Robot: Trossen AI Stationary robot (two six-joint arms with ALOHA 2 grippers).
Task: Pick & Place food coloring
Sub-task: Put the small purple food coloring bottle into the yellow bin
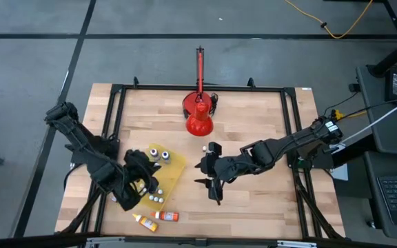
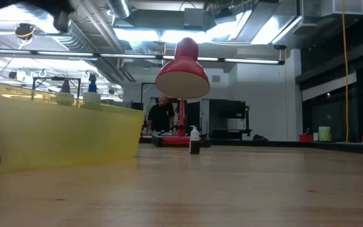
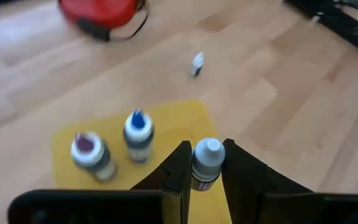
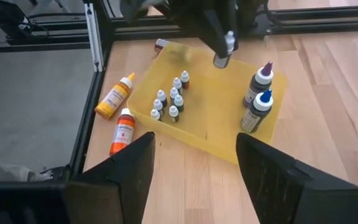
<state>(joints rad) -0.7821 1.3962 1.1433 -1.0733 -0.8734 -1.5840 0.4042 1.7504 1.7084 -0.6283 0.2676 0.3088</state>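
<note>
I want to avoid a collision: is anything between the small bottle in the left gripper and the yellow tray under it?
Nothing visible. The left gripper holds the small bottle over a bare part of the yellow tray; the two larger bottles and the group of small bottles stand aside.

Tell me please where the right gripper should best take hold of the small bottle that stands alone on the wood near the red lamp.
Probably from above, around the dark body of the small bottle, below its pale cap: it stands upright with bare wood around it. The right gripper, open, is close by.
</note>
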